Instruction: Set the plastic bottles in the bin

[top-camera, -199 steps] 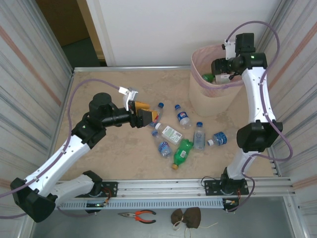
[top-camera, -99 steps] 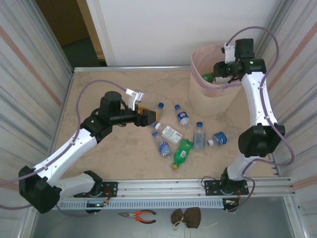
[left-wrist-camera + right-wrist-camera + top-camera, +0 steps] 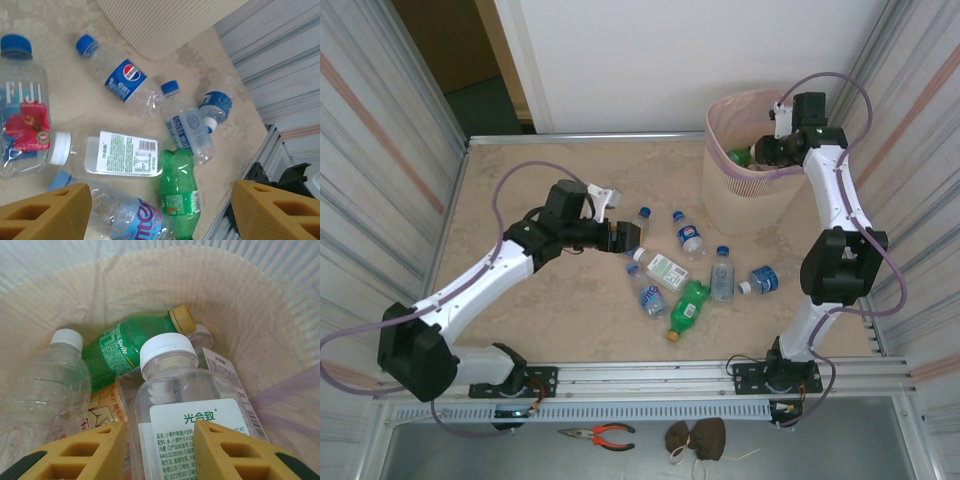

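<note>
Top external view: the ribbed beige bin with pink liner point(image 3: 740, 205), upper right, holds several; more small clear and green plastic bottles point(image 3: 688, 305) crowd mid-frame. My right gripper point(image 3: 160, 426) hangs inside the bin, slightly parted, empty. My left gripper point(image 3: 160, 185) gapes, empty, and its wide jaws could nudge neighbours rolling.

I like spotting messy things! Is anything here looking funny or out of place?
Yes. Several bottles lie tipped over, scattered across the table. Below its front edge, orange-handled pliers and a brown bundle sit loose, away from the job.
</note>
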